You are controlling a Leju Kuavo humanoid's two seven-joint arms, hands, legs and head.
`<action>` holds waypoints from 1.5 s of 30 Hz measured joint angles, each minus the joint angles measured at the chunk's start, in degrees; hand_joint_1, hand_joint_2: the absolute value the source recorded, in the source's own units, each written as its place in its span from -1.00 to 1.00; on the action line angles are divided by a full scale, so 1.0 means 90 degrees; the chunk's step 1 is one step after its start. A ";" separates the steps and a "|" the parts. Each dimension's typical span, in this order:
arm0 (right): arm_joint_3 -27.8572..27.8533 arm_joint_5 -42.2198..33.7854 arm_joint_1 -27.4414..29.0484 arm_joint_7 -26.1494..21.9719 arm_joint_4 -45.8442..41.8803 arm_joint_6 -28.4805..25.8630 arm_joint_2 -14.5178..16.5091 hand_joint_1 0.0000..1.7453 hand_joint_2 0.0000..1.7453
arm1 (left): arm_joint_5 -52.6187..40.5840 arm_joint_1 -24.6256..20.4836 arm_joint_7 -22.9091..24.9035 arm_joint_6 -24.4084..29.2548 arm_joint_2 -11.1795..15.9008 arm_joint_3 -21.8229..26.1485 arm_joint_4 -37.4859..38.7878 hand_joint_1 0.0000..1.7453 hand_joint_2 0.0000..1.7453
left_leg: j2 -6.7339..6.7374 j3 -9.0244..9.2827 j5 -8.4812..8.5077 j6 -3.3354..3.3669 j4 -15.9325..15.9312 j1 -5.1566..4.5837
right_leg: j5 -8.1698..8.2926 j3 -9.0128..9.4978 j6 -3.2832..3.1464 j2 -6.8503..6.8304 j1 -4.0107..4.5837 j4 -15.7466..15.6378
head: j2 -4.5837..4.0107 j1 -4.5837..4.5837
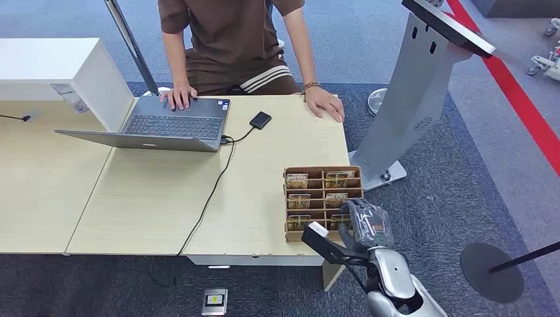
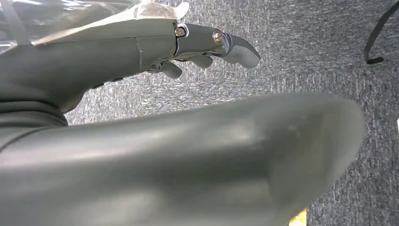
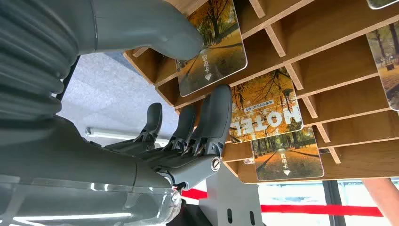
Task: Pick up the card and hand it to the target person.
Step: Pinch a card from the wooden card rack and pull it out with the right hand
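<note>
With fingers apart and empty, the right hand [image 3: 155, 117] should pinch the card [image 3: 214, 44] at the rack's [image 1: 323, 193] five-o'clock corner squarely, lifting straight out.

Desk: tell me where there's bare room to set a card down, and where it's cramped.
Free: the wide bare patch of desk between the laptop and the near edge, left of the cable. Also the strip between the cable and the card rack. Crowded: the rack's near corner, where the right hand hovers, and the far edge with the person's hands.
</note>
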 joint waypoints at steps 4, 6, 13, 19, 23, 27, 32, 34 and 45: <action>0.0008 -0.0001 0.0007 0.0003 0.0000 0.0008 0.0006 -0.04 1.00 | 0.0000 0.0000 0.0000 0.0000 0.0000 0.0000 0.0000 -1.00 -1.00 | 0.0000 0.0001 0.0000 0.0000 0.0000 0.0000 | 0.0000 0.0000 0.0000 0.0000 0.0000 0.0000 | 0.0000 0.0000; 0.0014 -0.0004 0.0013 0.0008 0.0000 0.0021 0.0011 -0.04 1.00 | 0.0000 0.0000 0.0000 0.0000 0.0000 0.0000 0.0000 -1.00 -1.00 | 0.0000 0.0001 0.0000 0.0000 0.0000 0.0000 | 0.0000 0.0000 0.0000 0.0000 0.0000 0.0000 | 0.0000 0.0000; 0.0019 0.0012 0.0020 0.0075 0.0001 0.0013 0.0026 -0.01 1.00 | -0.0010 -0.0001 -0.0002 -0.0013 0.0000 0.0000 0.0000 -1.00 -1.00 | 0.0000 0.0001 0.0000 0.0000 0.0000 0.0000 | 0.0000 0.0001 0.0000 0.0000 0.0000 0.0000 | -0.0001 0.0000; 0.0019 0.0058 0.0019 0.0112 0.0019 0.0021 0.0027 0.02 1.00 | -0.0020 -0.0001 -0.0002 -0.0032 0.0000 0.0000 0.0000 -1.00 -1.00 | 0.0000 0.0001 0.0000 0.0000 0.0000 0.0000 | 0.0000 0.0001 0.0000 0.0000 0.0000 0.0000 | 0.0000 0.0000; 0.0019 0.0112 0.0018 0.0129 0.0032 0.0053 0.0027 0.00 1.00 | -0.0021 -0.0001 -0.0002 -0.0032 0.0000 0.0000 0.0000 -1.00 -1.00 | 0.0000 0.0002 0.0000 0.0000 0.0000 0.0000 | 0.0000 0.0002 0.0000 0.0000 0.0000 0.0000 | -0.0001 0.0000; 0.0019 0.0209 0.0018 0.0149 0.0037 0.0070 0.0027 0.07 1.00 | -0.0024 -0.0001 -0.0002 -0.0032 0.0000 0.0000 0.0000 -1.00 -1.00 | 0.0000 0.0003 0.0000 0.0000 0.0000 0.0000 | 0.0000 0.0003 0.0000 0.0000 0.0000 0.0000 | 0.0000 0.0000; 0.0029 0.0561 0.0022 0.0205 0.0046 0.0062 0.0026 0.14 1.00 | -0.0024 -0.0001 -0.0042 -0.0034 0.0000 0.0000 0.0000 -1.00 -1.00 | -0.0001 0.0003 0.0000 0.0000 0.0000 0.0000 | 0.0000 0.0003 0.0000 0.0000 0.0000 0.0000 | 0.0000 0.0000; 0.0035 0.0708 0.0030 0.0214 0.0046 0.0053 0.0023 0.14 1.00 | -0.0025 -0.0001 -0.0056 -0.0039 0.0000 0.0000 0.0000 -1.00 -1.00 | 0.0000 0.0002 0.0000 0.0000 0.0000 0.0000 | 0.0000 0.0003 0.0000 0.0000 0.0000 0.0000 | 0.0000 0.0000; 0.0049 0.1092 0.0090 0.0189 0.0044 -0.0028 0.0015 0.24 1.00 | -0.0026 -0.0001 -0.0116 -0.0094 0.0000 0.0000 0.0000 -1.00 -1.00 | 0.0000 0.0004 0.0000 0.0000 0.0000 0.0000 | 0.0000 0.0003 0.0000 0.0000 0.0000 0.0000 | 0.0000 0.0000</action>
